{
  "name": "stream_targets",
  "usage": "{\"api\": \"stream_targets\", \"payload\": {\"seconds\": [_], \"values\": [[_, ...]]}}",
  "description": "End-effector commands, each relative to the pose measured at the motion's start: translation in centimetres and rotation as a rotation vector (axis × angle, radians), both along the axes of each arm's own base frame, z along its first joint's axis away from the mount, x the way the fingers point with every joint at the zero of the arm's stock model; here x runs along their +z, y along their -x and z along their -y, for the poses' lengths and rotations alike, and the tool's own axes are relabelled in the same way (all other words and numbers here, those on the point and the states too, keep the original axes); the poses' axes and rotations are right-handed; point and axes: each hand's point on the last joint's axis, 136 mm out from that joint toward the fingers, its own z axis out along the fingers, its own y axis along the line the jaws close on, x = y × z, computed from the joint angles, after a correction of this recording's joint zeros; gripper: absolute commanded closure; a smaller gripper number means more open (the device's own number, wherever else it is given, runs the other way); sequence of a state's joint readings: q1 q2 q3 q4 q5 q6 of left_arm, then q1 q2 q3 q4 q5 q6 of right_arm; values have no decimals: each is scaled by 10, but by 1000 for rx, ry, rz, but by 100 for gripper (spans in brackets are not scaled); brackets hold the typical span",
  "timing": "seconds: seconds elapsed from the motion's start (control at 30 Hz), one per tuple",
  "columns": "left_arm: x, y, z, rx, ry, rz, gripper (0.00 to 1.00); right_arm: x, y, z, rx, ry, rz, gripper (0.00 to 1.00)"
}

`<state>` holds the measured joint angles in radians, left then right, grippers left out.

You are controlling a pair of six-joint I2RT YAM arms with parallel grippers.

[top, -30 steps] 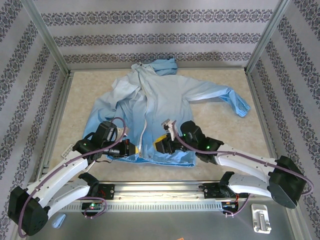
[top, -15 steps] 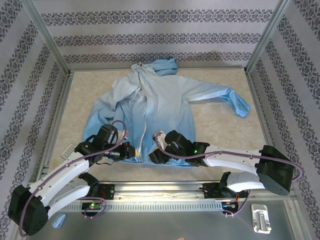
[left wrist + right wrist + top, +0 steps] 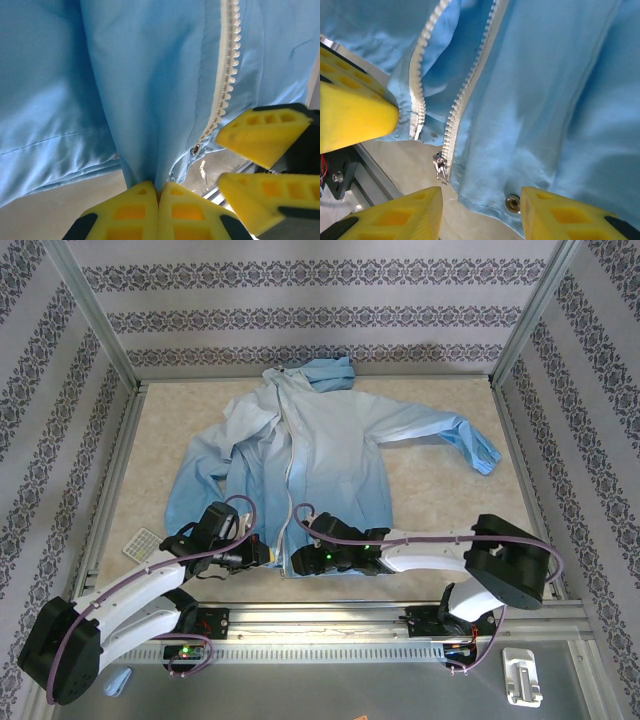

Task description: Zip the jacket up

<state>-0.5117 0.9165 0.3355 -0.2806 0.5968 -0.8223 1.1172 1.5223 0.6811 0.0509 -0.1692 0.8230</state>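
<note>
Lying flat on the table [image 3: 450,510], hood toward the far wall and hem toward the arms, the light-blue jacket [image 3: 320,450] is not yet zipped, at least at the bottom; seen from the right wrist, the two rows of pale zipper teeth [image 3: 470,85] run side by side with a clear gap of fabric between them, and the slider [image 3: 440,167] hangs at the very foot of one row, right at the hem edge, with the other row's end beside it but not fed in; whether the halves meet higher up, toward the collar, the overhead view is too small to tell. The left hand [image 3: 159,192] is closed, pinching a fold of the hem just beside the zipper, so that side is anchored; the right hand [image 3: 480,200] is open, its yellow fingers [image 3: 395,210] apart and low over the hem, one to each side of the slider and of a metal snap [image 3: 511,202], gripping nothing. By my reading the work is at its start: the hem is held, but the loose end must be seated in the slider, the pull tab caught, and the slider drawn the whole length of the front to the collar; nearly all of the task is left.
</note>
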Motion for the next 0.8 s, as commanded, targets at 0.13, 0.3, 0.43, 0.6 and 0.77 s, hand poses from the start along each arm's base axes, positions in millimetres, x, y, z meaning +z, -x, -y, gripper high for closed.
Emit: {"api": "stream_targets", "payload": {"seconds": [0.13, 0.3, 0.43, 0.6, 0.77], "values": [[4, -8, 4, 16, 21, 57, 100, -15, 5, -16, -17, 90, -72, 55], [5, -8, 4, 22, 33, 69, 100, -36, 8, -3, -15, 272, -77, 56], [4, -7, 2, 31, 39, 81, 100, -52, 9, 12, 0, 422, -66, 64], [8, -10, 4, 30, 50, 99, 100, -53, 1, 19, -5, 468, -32, 89], [20, -19, 9, 34, 82, 143, 100, -35, -8, 11, 13, 350, 4, 100]]}}
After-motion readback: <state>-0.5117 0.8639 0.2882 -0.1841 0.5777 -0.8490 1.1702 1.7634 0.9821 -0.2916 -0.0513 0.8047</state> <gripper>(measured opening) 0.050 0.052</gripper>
